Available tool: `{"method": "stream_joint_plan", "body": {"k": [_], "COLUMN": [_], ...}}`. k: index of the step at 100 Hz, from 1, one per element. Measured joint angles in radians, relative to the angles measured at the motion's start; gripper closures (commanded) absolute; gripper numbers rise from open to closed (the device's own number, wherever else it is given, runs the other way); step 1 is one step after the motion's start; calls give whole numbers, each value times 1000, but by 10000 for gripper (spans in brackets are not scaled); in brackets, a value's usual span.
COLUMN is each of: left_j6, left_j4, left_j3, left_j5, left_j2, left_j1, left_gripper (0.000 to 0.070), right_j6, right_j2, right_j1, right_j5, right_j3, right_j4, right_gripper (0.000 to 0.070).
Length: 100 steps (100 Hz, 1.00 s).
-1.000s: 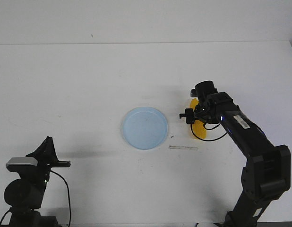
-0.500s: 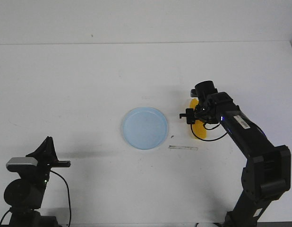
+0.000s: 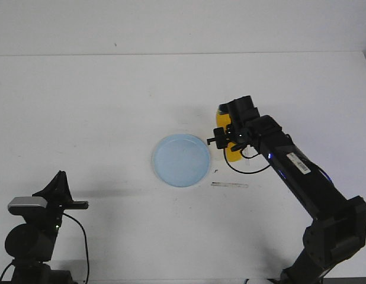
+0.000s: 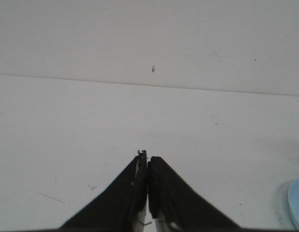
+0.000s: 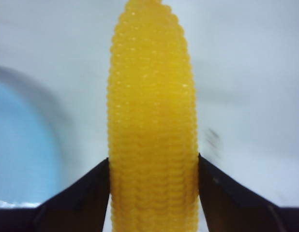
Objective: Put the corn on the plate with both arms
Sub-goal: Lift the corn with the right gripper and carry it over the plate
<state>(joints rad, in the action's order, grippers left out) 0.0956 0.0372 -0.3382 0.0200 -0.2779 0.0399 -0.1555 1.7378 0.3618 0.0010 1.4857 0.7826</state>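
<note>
The yellow corn (image 5: 152, 121) is clamped between the two black fingers of my right gripper (image 5: 153, 169), which presses on both its sides. In the front view the corn (image 3: 233, 155) shows partly under the right gripper (image 3: 226, 137), just right of the pale blue plate (image 3: 180, 160). The plate's rim (image 5: 23, 145) also appears blurred beside the corn in the right wrist view. My left gripper (image 4: 147, 162) is shut with nothing between its fingers, far from the plate at the table's near left corner (image 3: 58, 186). A sliver of the plate (image 4: 298, 203) shows at the edge of the left wrist view.
A thin pale strip (image 3: 229, 185) lies on the white table just in front of the plate's right side, with a small dark speck (image 3: 215, 171) beside it. The table's far edge meets a white wall (image 3: 171, 26).
My right gripper has shifted left with the corn toward the plate, the corn now hanging close to the plate's right rim. The left arm has stayed still.
</note>
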Motion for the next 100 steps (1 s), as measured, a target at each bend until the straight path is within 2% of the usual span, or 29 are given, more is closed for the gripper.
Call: {"method": "stream_joint_plan", "body": {"k": [39, 100], "left_j6": [0, 0], "left_j4": [0, 0], "left_j3": [0, 0], "left_j5": [0, 0], "left_j2": [0, 0], "left_j1": [0, 0], "left_gripper": [699, 699], "right_j6": [70, 73], "right_j2": [0, 146], "right_j1": [259, 287], "right_j5": [-8, -4], "right_j3": [2, 2], "right_j4": [-122, -144], "right_gripper": [423, 417]}}
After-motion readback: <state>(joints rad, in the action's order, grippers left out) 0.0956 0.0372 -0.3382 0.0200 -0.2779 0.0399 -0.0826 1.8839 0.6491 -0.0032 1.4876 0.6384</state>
